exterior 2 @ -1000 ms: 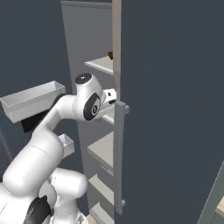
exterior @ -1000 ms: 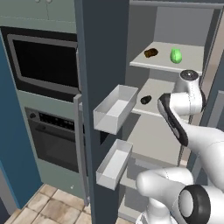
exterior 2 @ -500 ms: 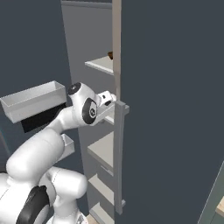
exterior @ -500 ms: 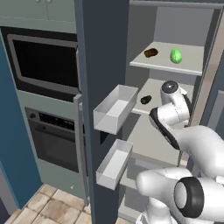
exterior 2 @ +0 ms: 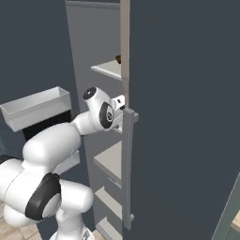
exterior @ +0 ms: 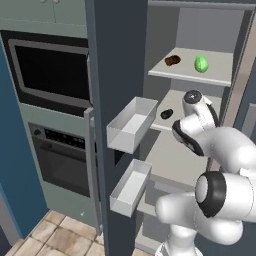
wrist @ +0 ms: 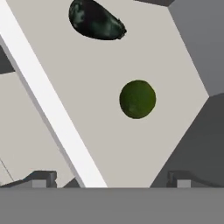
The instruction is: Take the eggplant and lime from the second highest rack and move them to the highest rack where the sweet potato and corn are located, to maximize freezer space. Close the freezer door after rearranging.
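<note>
In the hand view the small dark green lime (wrist: 138, 99) lies on the pale second rack (wrist: 175, 65), with the dark eggplant (wrist: 96, 19) farther along the same shelf. My gripper (wrist: 113, 179) is open and empty above the rack's white front edge, apart from both. From the left base view my hand (exterior: 193, 98) hovers over that rack, right of the eggplant (exterior: 166, 114). On the rack above lie the brown sweet potato (exterior: 172, 60) and the light-green corn (exterior: 201, 63). The freezer door (exterior: 117, 60) stands open.
Two translucent bins (exterior: 131, 125) (exterior: 130, 187) stick out from the door's inner face, close to my arm's left. A grey-green oven and microwave unit (exterior: 50, 100) stands left of the freezer. A tall dark panel with a long grey handle (exterior 2: 127, 164) rises right of my arm.
The arm has moved the hand slightly left and lower, still just over the second rack. The jaws have stayed open.
</note>
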